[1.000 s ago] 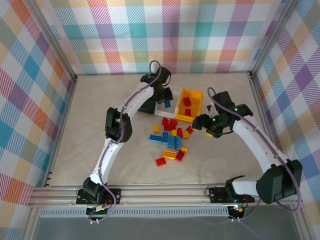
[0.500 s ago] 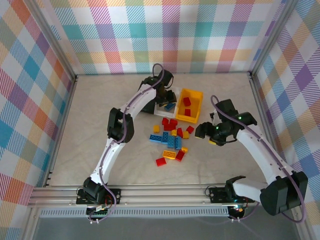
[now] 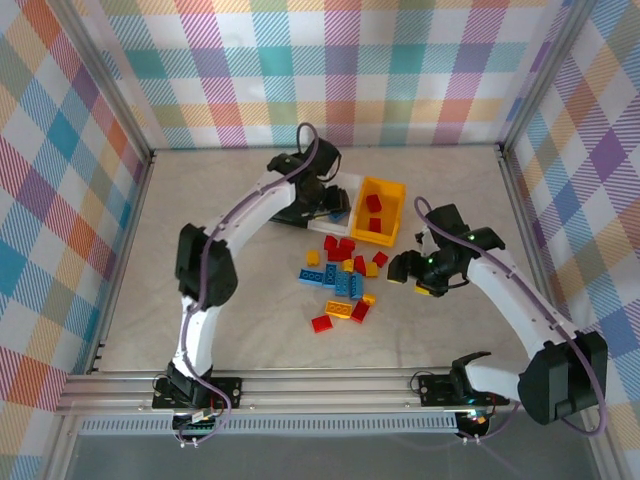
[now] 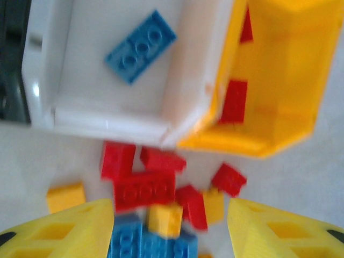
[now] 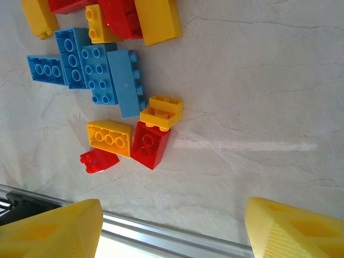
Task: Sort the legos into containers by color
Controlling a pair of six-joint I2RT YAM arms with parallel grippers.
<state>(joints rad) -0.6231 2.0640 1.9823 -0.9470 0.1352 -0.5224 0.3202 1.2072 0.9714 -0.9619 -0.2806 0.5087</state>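
From above, the left arm reaches toward the top centre of the counter (image 3: 270,340), and its fingers (image 3: 326,203) hang over the white bin (image 3: 349,183). The yellow bin (image 3: 386,189) sits touching that bin's right side.

In the left wrist view the left fingers (image 4: 70,231) are spread wide at the bottom corners with nothing between them. The white bin (image 4: 107,121) fills the upper left and holds one flat blue lego (image 4: 141,47). A sliver of the black bin (image 4: 9,64) shows at the far left edge. The yellow bin (image 4: 290,70) takes the upper right, with a red lego (image 4: 235,101) against its left wall and another (image 4: 246,27) higher up. Just below the bins, red, yellow and blue legos (image 4: 144,191) lie loose on the counter.

The pile (image 3: 345,277) sits mid-frame in the overhead view, with the right fingers (image 3: 410,270) just to its right.

In the right wrist view the right fingers (image 5: 295,231) are also spread and empty. A blue cluster (image 5: 91,70) lies in the upper left. Below it are a yellow brick (image 5: 109,138), a red brick (image 5: 150,145) touching it, a small red piece (image 5: 99,160) and a small yellow one (image 5: 162,111). A metal rail (image 5: 161,236) runs along the bottom.
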